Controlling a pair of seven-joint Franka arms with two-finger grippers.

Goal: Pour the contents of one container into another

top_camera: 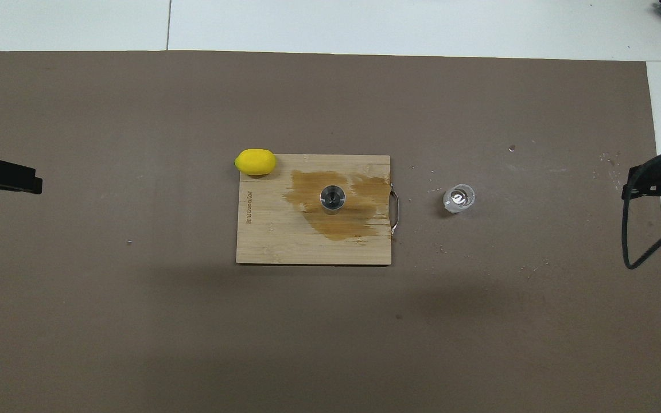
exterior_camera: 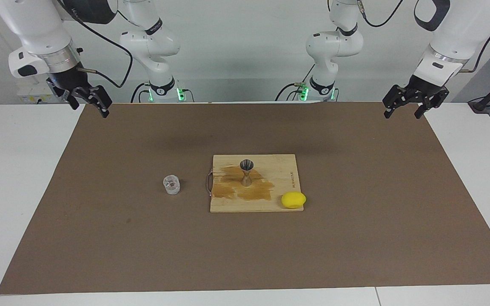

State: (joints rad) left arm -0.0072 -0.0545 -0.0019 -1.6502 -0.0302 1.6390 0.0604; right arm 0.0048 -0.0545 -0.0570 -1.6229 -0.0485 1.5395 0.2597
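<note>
Two containers upright, apart from both grippers | glass cup (exterior_camera: pixel 171 185): short, clear, thick-walled, on brown mat (exterior_camera: pixel 100 221) toward right gripper (exterior_camera: pixel 88 103), contents unclear | steel jigger (exterior_camera: pixel 246 172): hourglass-shaped, on wet-stained cutting board (exterior_camera: pixel 270 170) beside cup, lemon (exterior_camera: pixel 293 199) at board corner | left gripper (exterior_camera: pixel 406 106): raised, fingers spread, empty | right: raised, spread, empty

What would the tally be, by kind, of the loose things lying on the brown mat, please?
Glass cup: 1
Steel jigger: 1
Wooden cutting board: 1
Lemon: 1
Total: 4
</note>
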